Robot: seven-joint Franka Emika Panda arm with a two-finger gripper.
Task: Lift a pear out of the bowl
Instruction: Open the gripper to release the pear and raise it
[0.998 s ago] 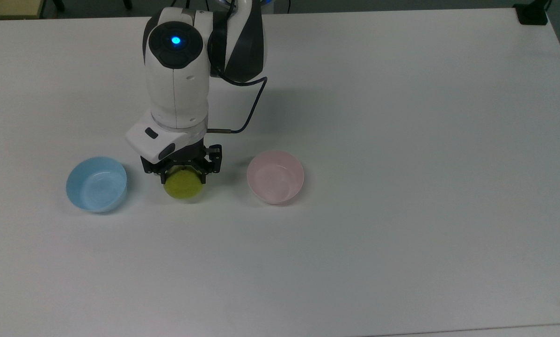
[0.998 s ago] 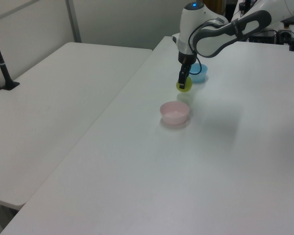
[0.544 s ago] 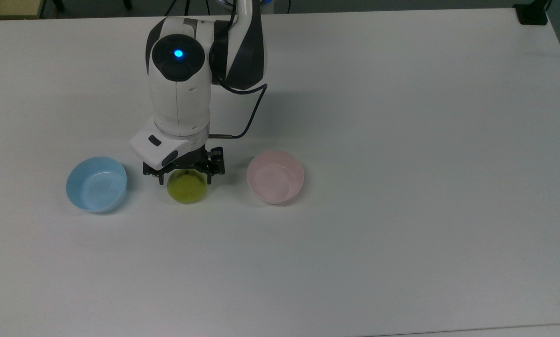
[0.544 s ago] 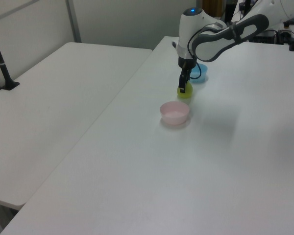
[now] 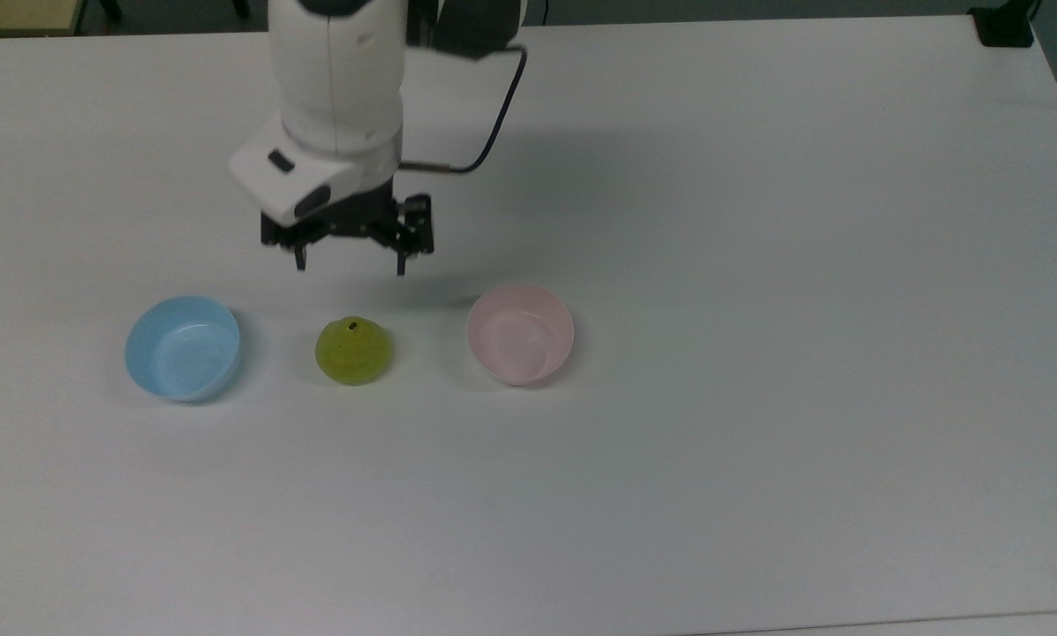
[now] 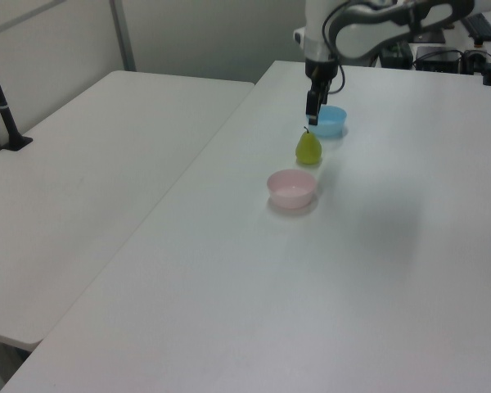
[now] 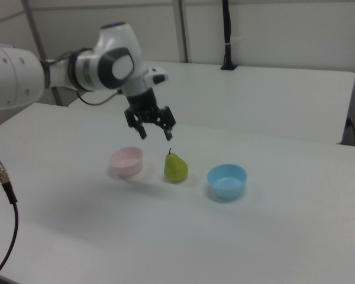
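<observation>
Top view: I see fingers (image 5: 300, 261) released above the pear (image 5: 353, 352), upright on the counter (image 5: 758, 265) between bowl (image 5: 520, 334) and blue bowl (image 5: 182, 348).

There is one pear (image 5: 353, 351), yellow-green. There are two bowls of like size: one pale pink bowl (image 5: 519, 333) and one light blue bowl (image 5: 182, 347). One robot arm (image 5: 338, 79) carries one claw (image 5: 350, 262). Two white tables show, the nearer table (image 5: 758, 353) and a second table (image 6: 82, 188).

The round pale pink plastic bowl (image 5: 520, 334) and light blue plastic bowl (image 5: 182, 347) look smooth and glossy. Between them, the yellow-green pear (image 5: 353, 351) has dull skin on the matt white table (image 5: 758, 353).
</observation>
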